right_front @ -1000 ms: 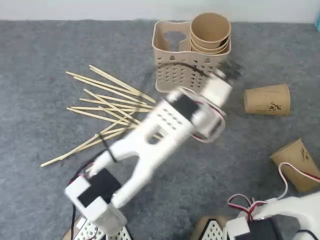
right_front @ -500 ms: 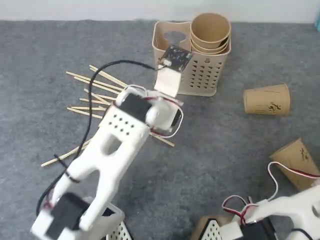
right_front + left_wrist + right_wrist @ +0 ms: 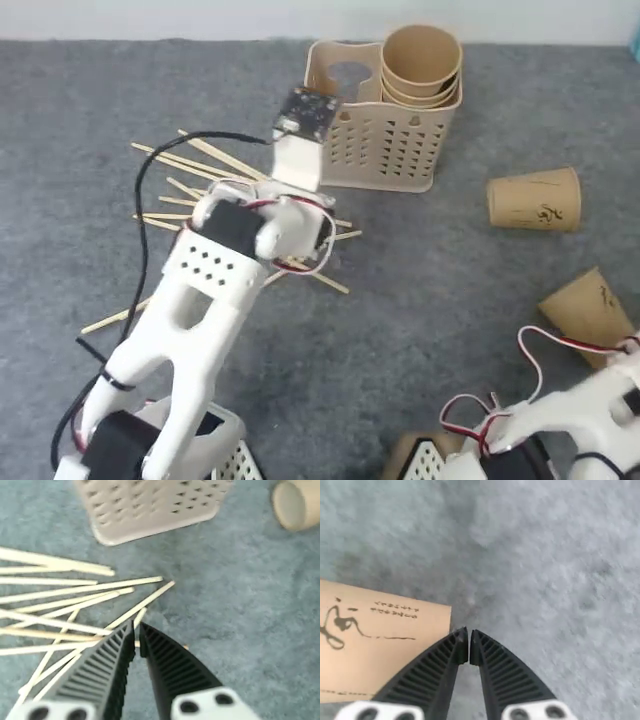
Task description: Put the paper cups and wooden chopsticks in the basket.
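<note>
Several wooden chopsticks (image 3: 190,165) lie scattered on the grey carpet, left of the beige basket (image 3: 390,150). Stacked paper cups (image 3: 420,60) stand in the basket's right compartment. One paper cup (image 3: 533,198) lies on its side right of the basket, and another cup (image 3: 588,312) lies near the right edge. My left gripper (image 3: 136,626) hovers shut and empty over the chopsticks (image 3: 75,590), with the basket (image 3: 150,505) just beyond. My right gripper (image 3: 469,636) is shut and empty, its tips beside the base of the lying cup (image 3: 375,645).
My left arm (image 3: 220,270) stretches from the front left over the chopstick pile and hides part of it. The right arm's base (image 3: 580,420) sits at the front right corner. Bare carpet lies between the two arms.
My left arm has swung left, from in front of the basket's right side to above the chopsticks. The right arm has shifted slightly near the lying cup.
</note>
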Robot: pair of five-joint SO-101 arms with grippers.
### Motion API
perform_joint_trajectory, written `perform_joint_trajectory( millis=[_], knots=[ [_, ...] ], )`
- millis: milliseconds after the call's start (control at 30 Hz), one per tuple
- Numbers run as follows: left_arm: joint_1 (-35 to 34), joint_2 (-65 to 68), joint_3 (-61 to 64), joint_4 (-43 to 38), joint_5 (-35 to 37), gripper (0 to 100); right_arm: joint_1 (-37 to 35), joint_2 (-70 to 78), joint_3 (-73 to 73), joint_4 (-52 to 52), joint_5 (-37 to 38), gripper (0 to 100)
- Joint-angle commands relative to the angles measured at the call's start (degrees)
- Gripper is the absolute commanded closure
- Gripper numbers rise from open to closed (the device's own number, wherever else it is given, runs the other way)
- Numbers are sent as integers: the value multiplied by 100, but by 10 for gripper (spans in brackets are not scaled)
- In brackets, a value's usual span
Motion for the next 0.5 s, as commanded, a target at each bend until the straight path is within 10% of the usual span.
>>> perform_joint_trajectory(
  millis=[0, 467],
  knots=[
    [-229, -281, 198, -149, 26, 987, -479, -189, -97, -391, -281, 973],
    [-853, -281, 840, -642, 18, 986, -1420, -189, -1503, 760, -668, 937]
  ],
)
